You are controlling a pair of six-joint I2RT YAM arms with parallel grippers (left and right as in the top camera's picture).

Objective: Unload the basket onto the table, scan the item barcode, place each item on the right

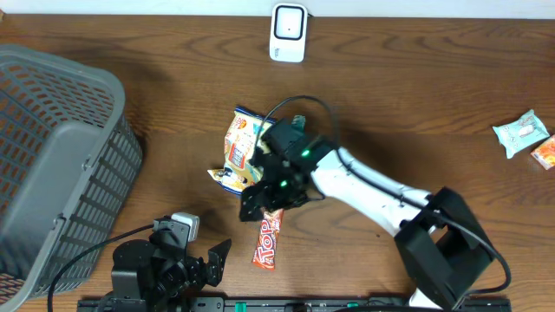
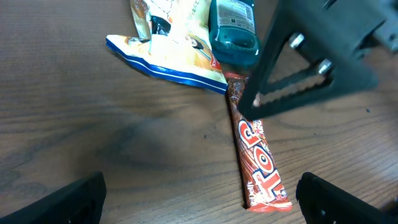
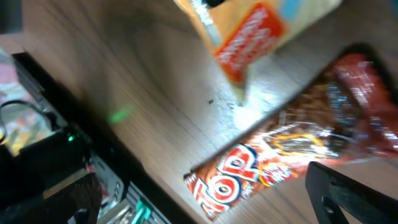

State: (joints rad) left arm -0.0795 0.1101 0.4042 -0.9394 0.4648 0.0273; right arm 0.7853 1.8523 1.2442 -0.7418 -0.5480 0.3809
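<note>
A red TOP candy bar [image 1: 267, 238] lies flat on the wooden table, its upper end under my right gripper [image 1: 273, 201]. That gripper is open, with its fingers spread to either side of the bar [image 3: 280, 162] and nothing held. From the left wrist view one toothed finger [image 2: 292, 74] hangs over the bar's [image 2: 258, 158] top end. My left gripper [image 1: 198, 251] rests open near the front edge, left of the bar, with nothing in it. A white scanner [image 1: 288, 32] stands at the far edge.
A yellow-and-blue snack bag [image 1: 241, 152] and a teal bottle [image 2: 233, 28] lie just behind the bar. A grey basket [image 1: 52, 156] fills the left side. Two small packets [image 1: 522, 132] [image 1: 545, 152] sit at the far right.
</note>
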